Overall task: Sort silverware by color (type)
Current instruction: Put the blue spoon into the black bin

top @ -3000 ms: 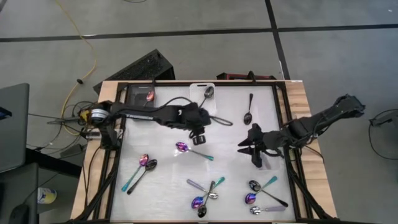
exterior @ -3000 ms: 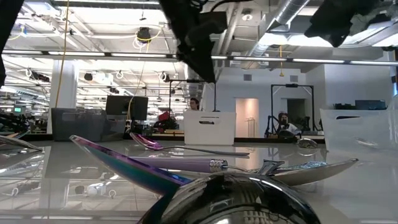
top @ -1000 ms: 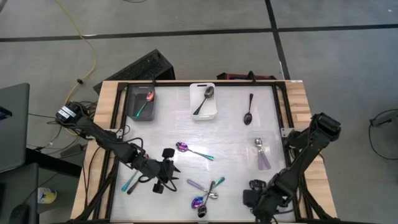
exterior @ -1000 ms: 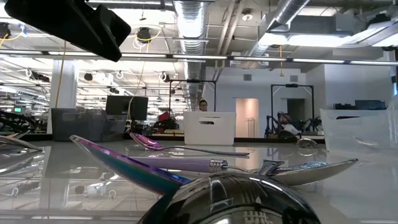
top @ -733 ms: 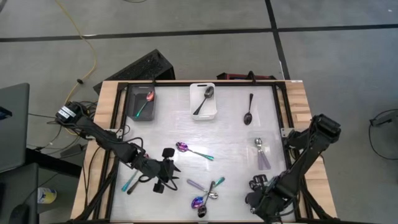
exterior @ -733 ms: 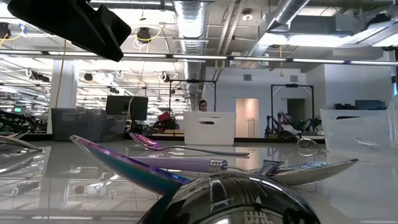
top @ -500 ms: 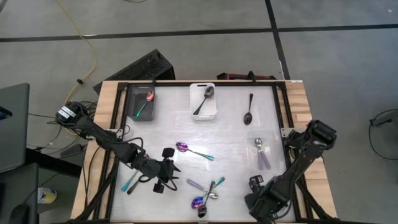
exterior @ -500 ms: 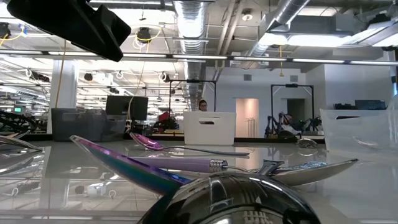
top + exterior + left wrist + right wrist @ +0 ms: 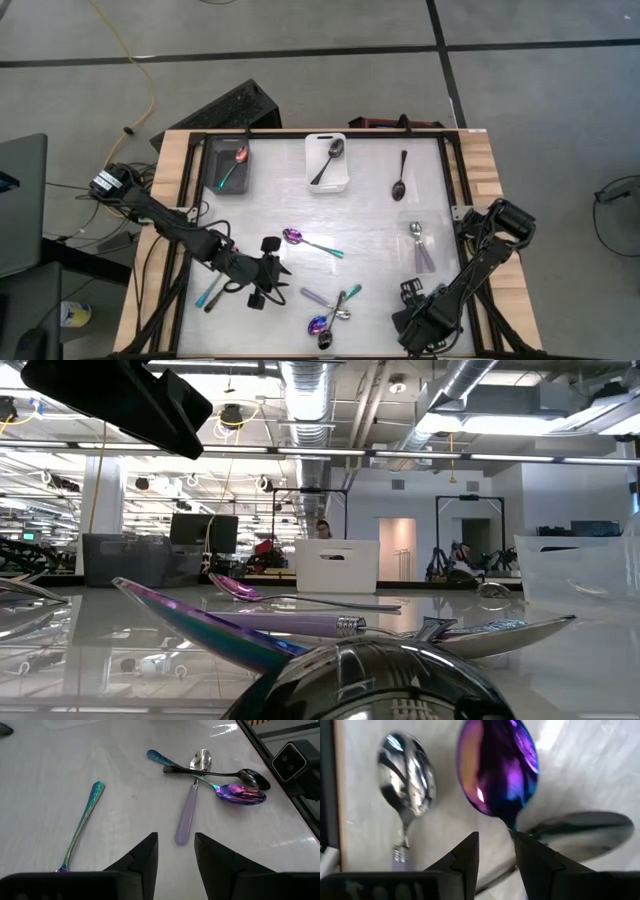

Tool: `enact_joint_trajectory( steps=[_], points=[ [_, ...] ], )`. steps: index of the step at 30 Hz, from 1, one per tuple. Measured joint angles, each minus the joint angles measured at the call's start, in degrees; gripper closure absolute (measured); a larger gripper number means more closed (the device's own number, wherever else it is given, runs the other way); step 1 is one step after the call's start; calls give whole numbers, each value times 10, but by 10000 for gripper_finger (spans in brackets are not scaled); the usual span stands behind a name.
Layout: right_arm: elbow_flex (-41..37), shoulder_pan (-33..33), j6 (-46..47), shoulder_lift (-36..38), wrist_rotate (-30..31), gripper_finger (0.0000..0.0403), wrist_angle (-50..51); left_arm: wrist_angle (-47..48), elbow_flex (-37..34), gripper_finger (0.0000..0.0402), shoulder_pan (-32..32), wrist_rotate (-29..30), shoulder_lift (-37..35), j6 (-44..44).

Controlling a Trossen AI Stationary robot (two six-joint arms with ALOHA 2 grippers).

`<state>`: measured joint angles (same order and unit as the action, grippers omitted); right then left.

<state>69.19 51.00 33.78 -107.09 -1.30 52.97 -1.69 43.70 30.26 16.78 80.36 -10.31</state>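
Observation:
Several spoons lie flat on the white table (image 9: 370, 215). My right gripper (image 9: 496, 852) points down, open, over three spoons near the front right edge: a purple spoon bowl (image 9: 497, 767), a silver bowl (image 9: 407, 772) and a black bowl (image 9: 585, 837). In the high view the right gripper (image 9: 415, 308) hides them. My left gripper (image 9: 175, 852) hovers open, aimed at a crossed cluster: a lilac-handled silver spoon (image 9: 189, 815), a black spoon (image 9: 240, 774) and a purple one (image 9: 242, 794). A teal handle (image 9: 82, 825) lies beside it. My right gripper comes from above with a finger on either side of the purple spoon's neck (image 9: 510, 826), just below its bowl. The spoon lies flat on the table. Whether either finger touches it, I cannot tell.
At the far edge, a grey bin (image 9: 228, 165) holds a purple spoon and a white bin (image 9: 326, 162) holds a black one. A clear bin (image 9: 422, 250) at the right holds two silver spoons. A black spoon (image 9: 400, 180) and a purple spoon (image 9: 305, 241) lie loose.
My right gripper has come down toward the spoons at the table's front right and has rolled about its own axis. Its fingers keep the same gap.

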Motion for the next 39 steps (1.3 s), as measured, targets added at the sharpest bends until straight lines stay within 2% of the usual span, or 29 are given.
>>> enact_joint_trajectory(
  steps=[11, 19, 28, 39],
  points=[
    [0, -1, -15, 0, 17, 256, 8, 0, 0, 287, -2, 0, 0, 0],
    [1, -1, -8, -13, 17, 285, 7, 1, 0, 287, -1, 0, 0, 0],
    [4, 0, -12, -42, 17, 293, 4, 1, 0, 287, -1, -12, 0, -5],
    [-1, -1, -13, -13, 27, 380, 6, 1, 0, 287, -1, -13, 0, -20]
  ],
)
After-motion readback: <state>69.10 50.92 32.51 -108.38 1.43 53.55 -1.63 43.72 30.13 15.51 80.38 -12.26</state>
